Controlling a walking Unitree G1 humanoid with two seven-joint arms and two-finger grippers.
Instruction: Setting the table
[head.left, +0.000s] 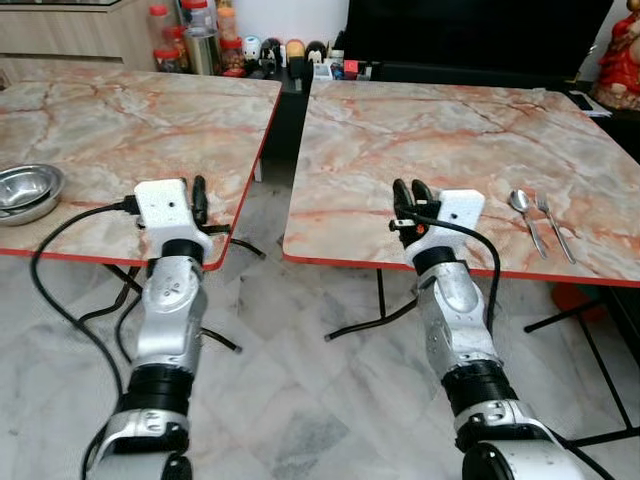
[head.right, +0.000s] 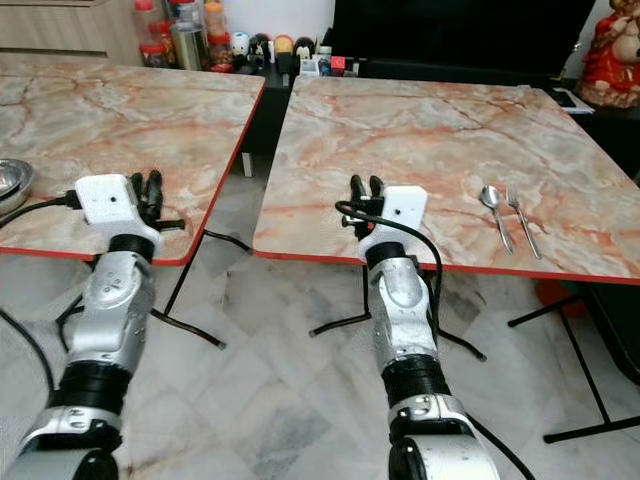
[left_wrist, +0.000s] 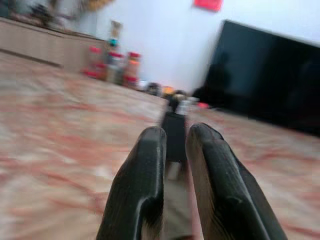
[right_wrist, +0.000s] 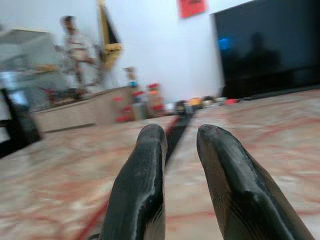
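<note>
A spoon (head.left: 525, 215) and a fork (head.left: 555, 225) lie side by side near the right front of the right marble table (head.left: 440, 130). Stacked steel bowls (head.left: 25, 190) sit at the left table's (head.left: 120, 120) front left edge. My left gripper (head.left: 200, 192) hovers over the left table's front right corner. It holds nothing, and its fingers (left_wrist: 150, 165) stand almost together. My right gripper (head.left: 412, 195) is over the right table's front edge, well left of the cutlery. Its fingers (right_wrist: 150, 160) are also close together and hold nothing.
A narrow floor gap (head.left: 272, 200) separates the two tables, with black folding legs (head.left: 360, 320) below. Jars and small figures (head.left: 210, 40) line the back by a black screen (head.left: 470, 30). A red statue (head.left: 622, 55) stands at far right.
</note>
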